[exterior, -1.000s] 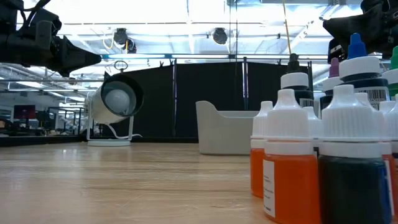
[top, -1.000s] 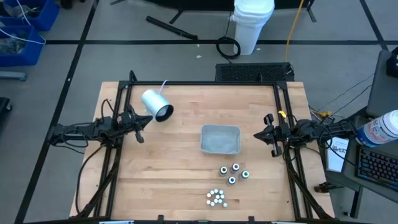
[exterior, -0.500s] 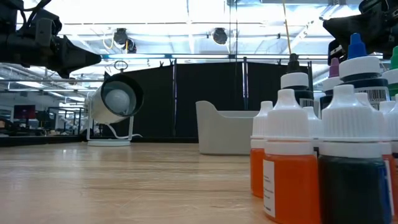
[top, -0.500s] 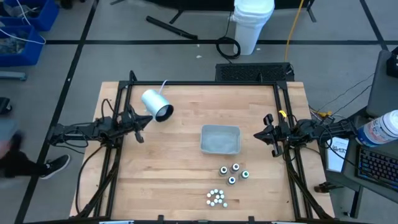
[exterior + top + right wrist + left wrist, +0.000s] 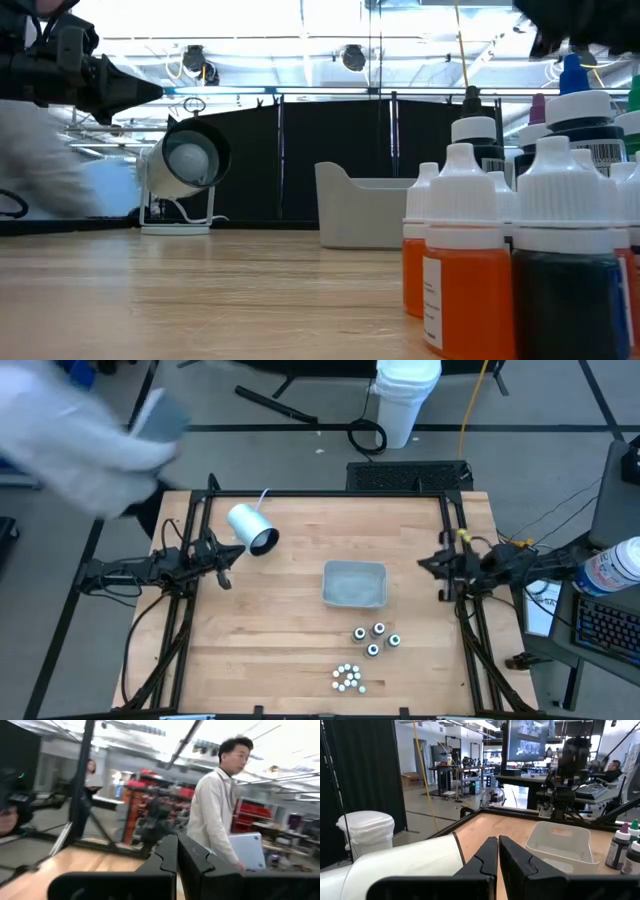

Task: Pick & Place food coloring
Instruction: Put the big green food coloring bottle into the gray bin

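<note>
High view first: the right gripper point(image 5: 428, 564) has its jaws pressed together on nothing, and it has drawn back a little toward the bench's right edge since a second ago, its arm shifting over the frame rail. In its own wrist view the closed fingers point(image 5: 172, 851) point out across the room at a person in a pale shirt carrying a laptop, not at any bottle. The left gripper point(image 5: 228, 563) hangs near the left edge with its jaws likewise together and empty, unmoved, its fingertips just beside the white cylinder point(image 5: 251, 527) lying on its side toward the far left corner.

Outward from there, the grey tray point(image 5: 354, 583) sits right of the bench's middle with nothing visible inside. The food coloring point(image 5: 376, 637) stands where it did: one loose cluster just on the near side of the tray, and a tighter group of small white-capped bottles point(image 5: 346, 678) close to the near edge.

The other change is a blurred pale sleeve point(image 5: 70, 430) sweeping past the far left corner, outside the bench.

For the task, I judge nothing has started: no bottle is gripped or placed, and the right arm's small shift looks like the first stir before a reach.
</note>
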### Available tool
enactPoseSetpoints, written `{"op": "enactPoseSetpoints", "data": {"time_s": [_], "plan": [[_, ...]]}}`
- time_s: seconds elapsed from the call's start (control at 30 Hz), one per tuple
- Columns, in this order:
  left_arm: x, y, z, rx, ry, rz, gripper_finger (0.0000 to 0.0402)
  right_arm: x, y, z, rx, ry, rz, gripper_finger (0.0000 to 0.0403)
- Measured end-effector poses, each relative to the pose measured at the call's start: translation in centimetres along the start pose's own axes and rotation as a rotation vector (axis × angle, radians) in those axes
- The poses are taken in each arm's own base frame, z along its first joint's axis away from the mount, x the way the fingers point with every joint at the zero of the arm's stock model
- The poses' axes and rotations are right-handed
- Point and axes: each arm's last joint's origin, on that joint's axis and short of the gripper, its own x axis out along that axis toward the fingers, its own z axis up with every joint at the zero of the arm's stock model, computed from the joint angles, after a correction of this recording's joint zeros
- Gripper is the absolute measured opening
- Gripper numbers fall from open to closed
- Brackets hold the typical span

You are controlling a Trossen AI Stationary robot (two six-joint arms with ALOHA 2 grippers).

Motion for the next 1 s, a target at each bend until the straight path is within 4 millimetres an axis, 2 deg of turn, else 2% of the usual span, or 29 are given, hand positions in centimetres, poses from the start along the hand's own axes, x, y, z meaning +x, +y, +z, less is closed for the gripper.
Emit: {"op": "enactPoseSetpoints", "data": {"time_s": [0.13,0.3,0.53,0.63,0.8,1.0], "plan": [[0.0,0.0,0.0,0.046,0.0,0.0,0.0024,1.7,-0.5,2.4,-0.01,0.271,-0.004,0.0],[0.0,0.0,0.0,0.134,-0.004,0.001,0.0024,4.2,-1.0,6.8,-0.021,0.536,0.002,0.0],[0.0,0.0,0.0,0.176,0.001,0.008,0.0024,7.7,0.4,11.1,0.05,0.794,0.118,0.0],[0.0,0.0,0.0,0.178,0.002,0.009,0.0024,9.0,1.8,12.2,0.085,0.861,0.158,0.0],[0.0,0.0,0.0,0.179,0.002,0.01,0.0024,10.1,5.0,12.8,0.109,0.969,0.203,0.0],[0.0,0.1,0.0,0.178,0.003,0.023,0.0024,10.7,8.9,11.5,0.204,1.105,0.187,0.0015]]}}
